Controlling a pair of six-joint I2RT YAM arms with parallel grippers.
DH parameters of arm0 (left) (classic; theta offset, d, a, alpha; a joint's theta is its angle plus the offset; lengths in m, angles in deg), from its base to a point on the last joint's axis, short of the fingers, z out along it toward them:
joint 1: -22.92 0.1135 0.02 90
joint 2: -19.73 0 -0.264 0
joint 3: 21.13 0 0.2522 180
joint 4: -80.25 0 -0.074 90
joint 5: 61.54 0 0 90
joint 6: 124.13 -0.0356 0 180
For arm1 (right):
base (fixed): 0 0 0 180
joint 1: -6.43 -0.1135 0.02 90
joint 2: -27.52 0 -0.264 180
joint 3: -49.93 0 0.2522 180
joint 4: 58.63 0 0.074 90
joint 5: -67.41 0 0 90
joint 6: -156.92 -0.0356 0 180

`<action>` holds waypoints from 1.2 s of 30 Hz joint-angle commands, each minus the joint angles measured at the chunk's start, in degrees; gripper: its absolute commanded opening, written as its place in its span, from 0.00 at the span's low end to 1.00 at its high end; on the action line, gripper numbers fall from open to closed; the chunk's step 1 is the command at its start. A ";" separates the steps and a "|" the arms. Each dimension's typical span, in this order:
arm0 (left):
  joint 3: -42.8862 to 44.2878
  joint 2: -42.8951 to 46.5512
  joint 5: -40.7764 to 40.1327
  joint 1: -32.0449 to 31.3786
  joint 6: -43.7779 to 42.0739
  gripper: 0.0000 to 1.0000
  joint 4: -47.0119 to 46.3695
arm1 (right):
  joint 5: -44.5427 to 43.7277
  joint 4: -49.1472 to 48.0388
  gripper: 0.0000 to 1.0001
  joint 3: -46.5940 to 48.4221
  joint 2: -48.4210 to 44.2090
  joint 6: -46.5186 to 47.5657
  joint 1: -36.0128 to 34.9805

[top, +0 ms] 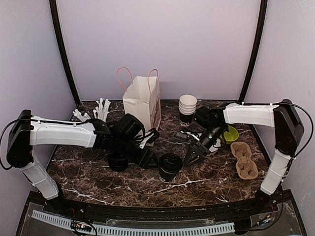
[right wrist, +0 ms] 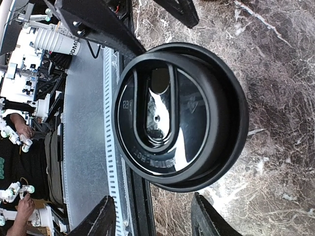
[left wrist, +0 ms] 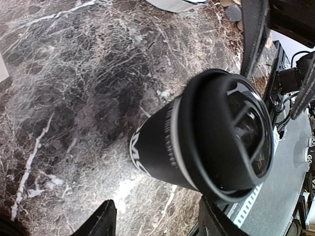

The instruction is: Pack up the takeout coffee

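The black coffee cup (top: 170,167), lid (right wrist: 179,115) on, is stood upright on the marble table (top: 98,182) near the front edge, right between the two claws. Both are spread open with nothing in them: the left claw (top: 150,161) is parked just left of the cup and the right claw (top: 191,157) just right of it. In both wrist views the cup is seen ahead of the fingertips, not between them. So the grab is probably the step in hand. It's best done by one claw only, with the other backed off so fingers aren't knocked together. The paper wall below the lid should be squeezed, gently, since the lid could be popped off. The cup should be kept upright on the way to the paper bag (top: 142,101) or the cardboard tray (top: 245,160); which one is meant can't be told.
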 commanded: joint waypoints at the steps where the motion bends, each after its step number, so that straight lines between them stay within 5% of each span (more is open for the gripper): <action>1: 0.66 0.96 -0.79 0.34 -1.22 0.59 2.80 | 0.21 0.69 0.52 -0.32 -0.64 1.20 -0.89; 23: -2.04 7.97 -6.20 1.84 8.24 0.60 12.69 | -2.26 -2.24 0.47 3.16 1.24 -4.89 2.41; 36: -4.81 6.82 7.68 1.88 16.20 0.51 -5.22 | -1.63 -3.91 0.37 7.45 7.55 -8.21 2.80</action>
